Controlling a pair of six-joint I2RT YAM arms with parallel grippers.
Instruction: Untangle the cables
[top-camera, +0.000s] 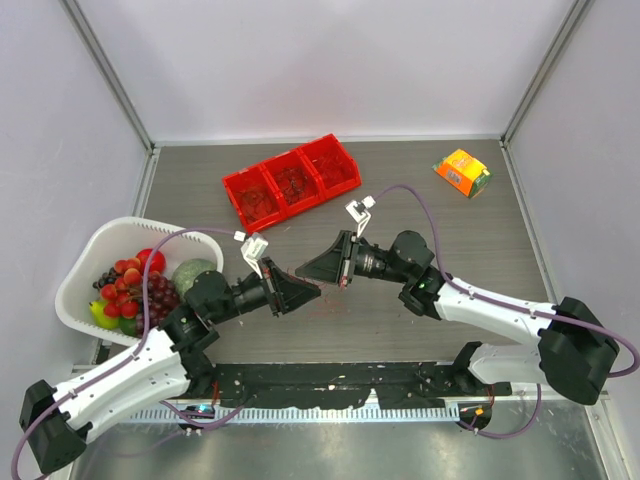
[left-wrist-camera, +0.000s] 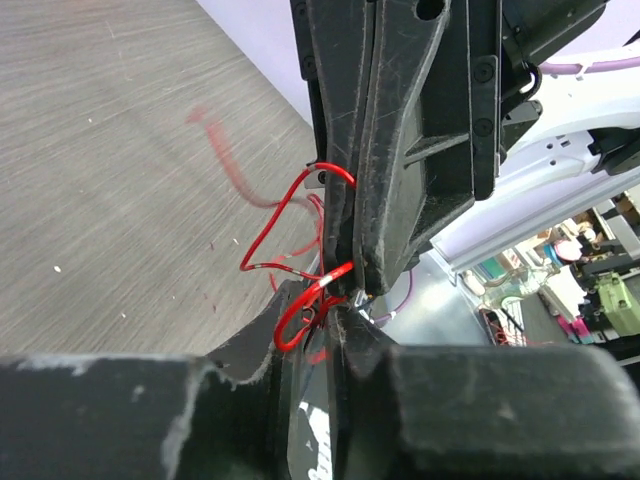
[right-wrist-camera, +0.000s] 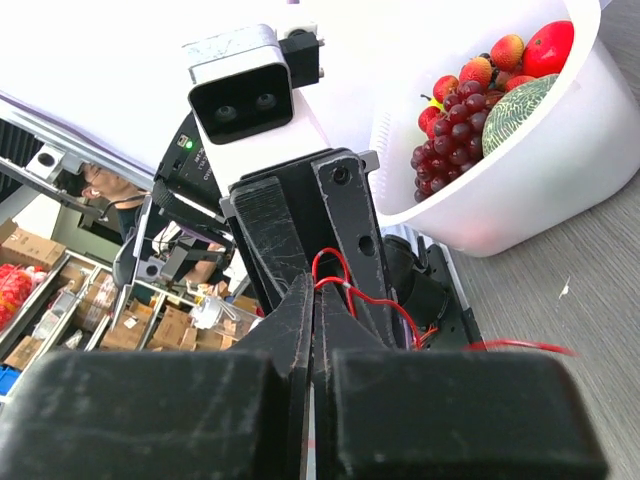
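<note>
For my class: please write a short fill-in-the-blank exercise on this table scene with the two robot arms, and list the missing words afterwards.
1. The thin cable pinched in the right pincer is coloured ____.
2. The red bin is divided into ____ compartments.
3. The white basket is filled with ____.
4. The orange carton lies on the robot's ____ side.
Missing words: red; three; fruit; right.

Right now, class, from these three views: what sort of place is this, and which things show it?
Probably a robotics lab test cell: two arms bolted to a table boxed in by pale panels, staged props like the fruit basket, and stocked shelves beyond.
</note>
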